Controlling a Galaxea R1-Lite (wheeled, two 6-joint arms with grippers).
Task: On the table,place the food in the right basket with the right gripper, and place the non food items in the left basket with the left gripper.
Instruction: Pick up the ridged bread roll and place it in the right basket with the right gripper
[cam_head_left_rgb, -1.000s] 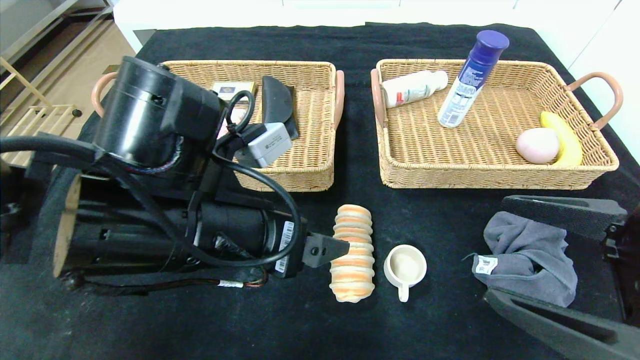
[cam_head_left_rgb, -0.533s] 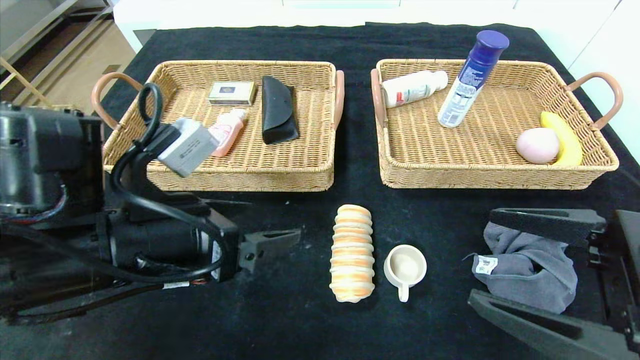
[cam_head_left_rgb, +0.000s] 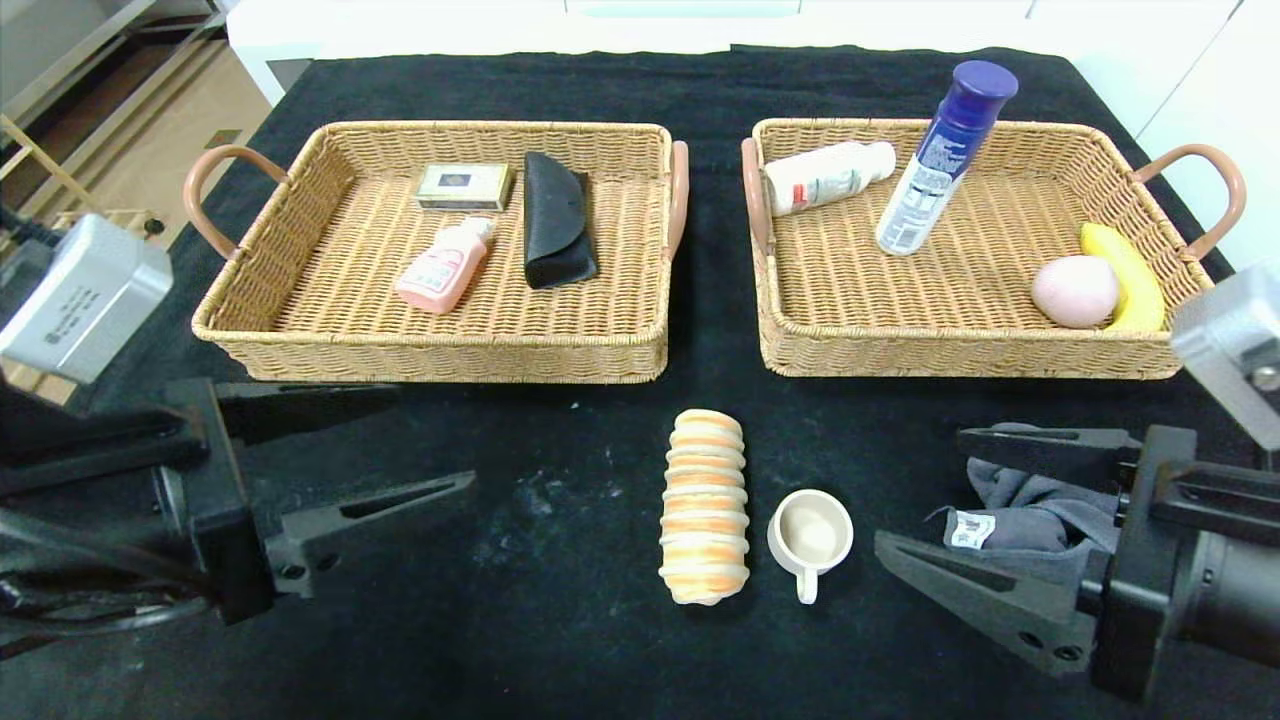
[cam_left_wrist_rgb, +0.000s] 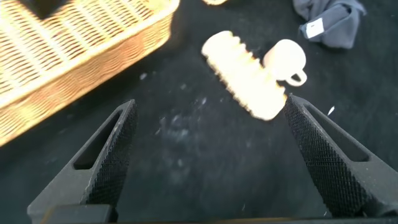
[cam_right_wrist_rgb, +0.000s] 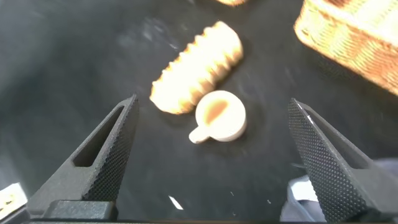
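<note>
A ridged orange-and-cream bread roll (cam_head_left_rgb: 705, 505) (cam_left_wrist_rgb: 245, 84) (cam_right_wrist_rgb: 196, 65) lies on the black table, with a small white cup (cam_head_left_rgb: 810, 535) (cam_left_wrist_rgb: 286, 59) (cam_right_wrist_rgb: 219, 117) beside it on its right. A grey cloth (cam_head_left_rgb: 1030, 510) (cam_left_wrist_rgb: 329, 22) lies further right, partly behind my right gripper (cam_head_left_rgb: 920, 490) (cam_right_wrist_rgb: 212, 102). That gripper is open and empty, pointing at the cup from the right. My left gripper (cam_head_left_rgb: 430, 440) (cam_left_wrist_rgb: 210, 106) is open and empty, raised above the table at the front left, well left of the roll.
The left basket (cam_head_left_rgb: 300, 330) holds a card box (cam_head_left_rgb: 463, 186), a black case (cam_head_left_rgb: 557, 218) and a pink bottle (cam_head_left_rgb: 443, 266). The right basket (cam_head_left_rgb: 960, 350) holds a white bottle (cam_head_left_rgb: 828, 175), a blue spray can (cam_head_left_rgb: 945, 150), a pink ball (cam_head_left_rgb: 1075, 290) and a banana (cam_head_left_rgb: 1125, 275).
My left arm has drawn back from beside the roll to the front left, uncovering the left basket. My right gripper has moved left over the cloth toward the cup.
</note>
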